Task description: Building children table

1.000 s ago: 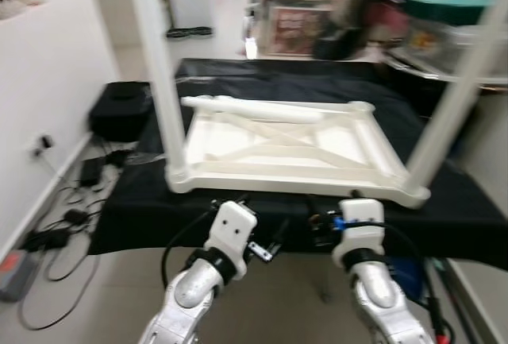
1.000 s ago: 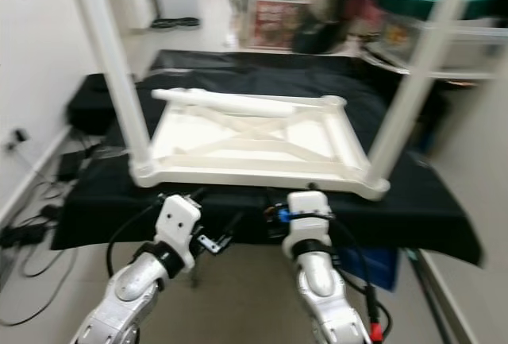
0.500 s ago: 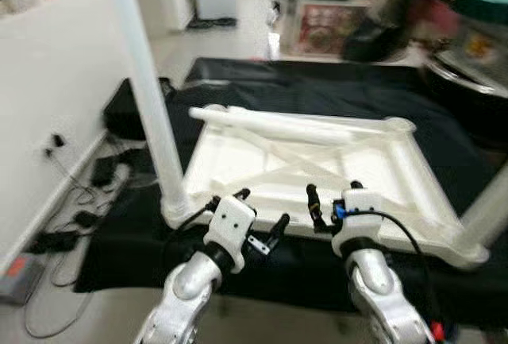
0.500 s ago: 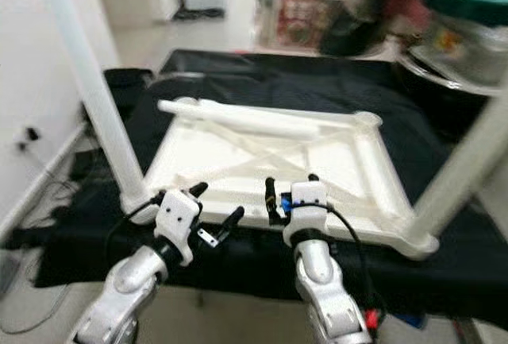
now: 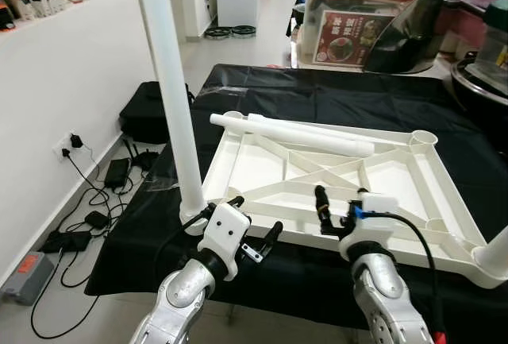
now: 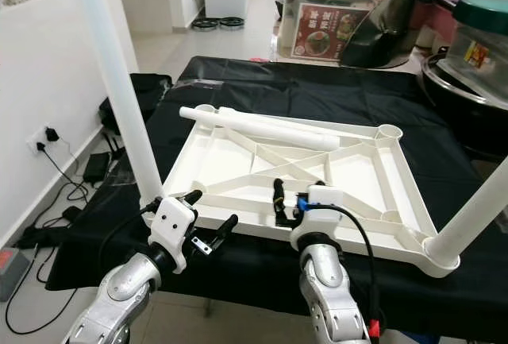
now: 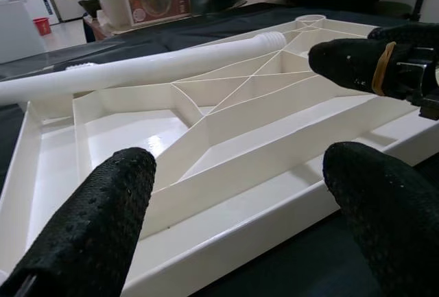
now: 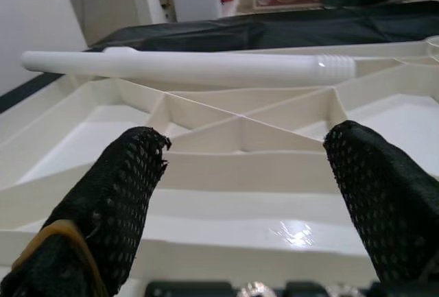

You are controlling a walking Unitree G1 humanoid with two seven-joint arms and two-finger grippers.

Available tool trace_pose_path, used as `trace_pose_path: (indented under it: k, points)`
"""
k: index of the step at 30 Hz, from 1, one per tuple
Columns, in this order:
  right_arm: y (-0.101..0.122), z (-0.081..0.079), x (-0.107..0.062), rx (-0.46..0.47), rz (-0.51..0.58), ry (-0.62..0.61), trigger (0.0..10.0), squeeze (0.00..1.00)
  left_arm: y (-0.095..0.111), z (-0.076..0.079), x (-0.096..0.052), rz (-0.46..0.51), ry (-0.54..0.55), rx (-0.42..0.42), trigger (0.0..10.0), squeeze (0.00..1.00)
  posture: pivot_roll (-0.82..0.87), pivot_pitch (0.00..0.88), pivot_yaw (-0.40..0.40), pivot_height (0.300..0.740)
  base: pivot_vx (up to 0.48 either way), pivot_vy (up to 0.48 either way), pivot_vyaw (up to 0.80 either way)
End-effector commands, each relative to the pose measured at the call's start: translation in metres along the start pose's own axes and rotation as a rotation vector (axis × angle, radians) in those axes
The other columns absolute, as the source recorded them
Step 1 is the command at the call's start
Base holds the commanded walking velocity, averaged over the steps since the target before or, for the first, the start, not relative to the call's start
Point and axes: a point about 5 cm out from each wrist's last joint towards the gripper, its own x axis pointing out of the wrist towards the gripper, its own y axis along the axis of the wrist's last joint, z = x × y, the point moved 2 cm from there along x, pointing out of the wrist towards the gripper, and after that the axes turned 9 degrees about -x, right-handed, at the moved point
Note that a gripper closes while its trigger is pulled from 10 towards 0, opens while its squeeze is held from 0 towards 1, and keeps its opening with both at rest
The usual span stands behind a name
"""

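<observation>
A white plastic tabletop (image 5: 262, 165) lies upside down on a black-covered table (image 5: 317, 94). One white leg (image 5: 171, 82) stands upright in its near left corner, and another leg (image 6: 476, 217) rises from the near right corner. A loose leg (image 5: 294, 133) lies across the far rim, between the empty far sockets (image 5: 423, 137). My left gripper (image 5: 255, 217) is open just in front of the near rim. My right gripper (image 5: 340, 201) is open over the near rim, beside it. In the wrist views, the left gripper (image 7: 233, 215) and right gripper (image 8: 247, 194) face the ribbed underside with nothing between their fingers.
Storage boxes with an orange lid (image 5: 357, 18) and a large pot (image 6: 476, 34) crowd the far side. A black bag (image 5: 147, 114), cables (image 5: 95, 217) and a wall socket (image 5: 67, 144) lie at the left by the white wall. Floor shows below the table's near edge.
The camera has shifted and sharpened. Both grippers are now at the tabletop's near rim, still open.
</observation>
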Motion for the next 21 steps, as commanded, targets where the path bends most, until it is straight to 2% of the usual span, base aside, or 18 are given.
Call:
trace_pose_path:
  k: [1, 2, 7, 21]
  points:
    - [-0.004, 0.000, 0.001, 0.007, -0.023, -0.005, 10.0, 0.00, -0.002, -0.002, -0.001, -0.018, 0.001, 0.007, 10.0, 0.00, 0.11, 0.000, -0.031, 0.740, 0.000, 0.000, 0.00]
    - [-0.004, 0.000, 0.001, 0.007, -0.023, -0.005, 10.0, 0.00, -0.002, -0.002, -0.001, -0.018, 0.001, 0.007, 10.0, 0.00, 0.11, 0.000, -0.031, 0.740, 0.000, 0.000, 0.00]
    - [0.000, -0.021, -0.010, 0.015, -0.012, 0.079, 10.0, 0.00, -0.002, -0.002, -0.002, -0.020, 0.001, 0.013, 10.0, 0.00, 0.10, 0.000, -0.028, 0.740, 0.000, 0.000, 0.00]
    - [-0.008, -0.023, -0.009, 0.005, -0.048, 0.089, 10.0, 0.00, -0.002, -0.002, -0.004, -0.013, 0.004, 0.029, 10.0, 0.00, 0.10, 0.000, -0.031, 0.740, 0.000, 0.000, 0.00]
